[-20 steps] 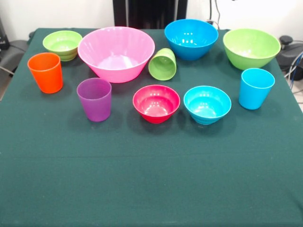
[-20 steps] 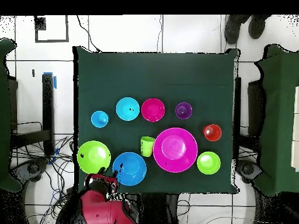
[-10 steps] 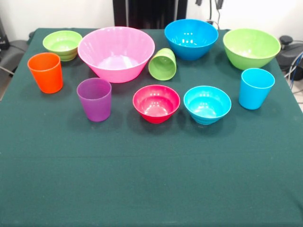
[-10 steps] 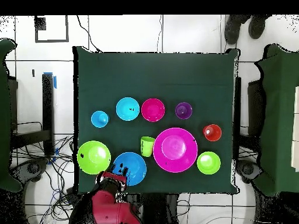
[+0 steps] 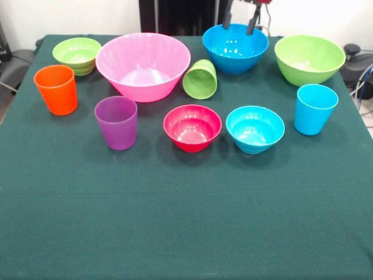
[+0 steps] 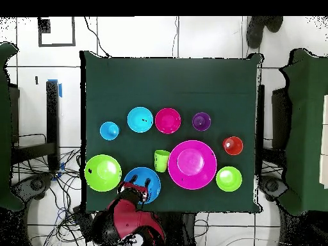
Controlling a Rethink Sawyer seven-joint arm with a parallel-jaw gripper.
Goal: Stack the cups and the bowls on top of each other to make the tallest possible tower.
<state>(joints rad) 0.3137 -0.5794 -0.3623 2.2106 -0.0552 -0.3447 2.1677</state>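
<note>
Nothing is stacked yet: all 10 pieces sit separately on the table (image 5: 186, 233), so the whole tower is left to build.

The pink bowl (image 5: 143, 65), the widest piece and the likely base, stands upright and empty near the far edge. The small green bowl (image 5: 77, 55) is just beside it on one side, and the green cup (image 5: 200, 79) lies tipped on its side on the other, mouth toward the camera, close to the pink bowl's wall; whether they touch is unclear. Farther along that row are the blue bowl (image 5: 235, 46) and the large green bowl (image 5: 309, 58).

In the nearer row, all upright and apart from each other, stand the orange cup (image 5: 56, 88), purple cup (image 5: 116, 122), red bowl (image 5: 192, 127), small blue bowl (image 5: 255, 128) and blue cup (image 5: 315, 108).

The gripper (image 5: 239, 20) hangs over the blue bowl, its 2 fingers spread apart and empty, tips about level with the rim. In the overhead view it (image 6: 139, 189) sits above that same bowl (image 6: 142, 184).

My judgement: this is the very start, with the blue bowl the probable 1st pick. The tipped green cup will need righting or a sideways grasp later.
</note>
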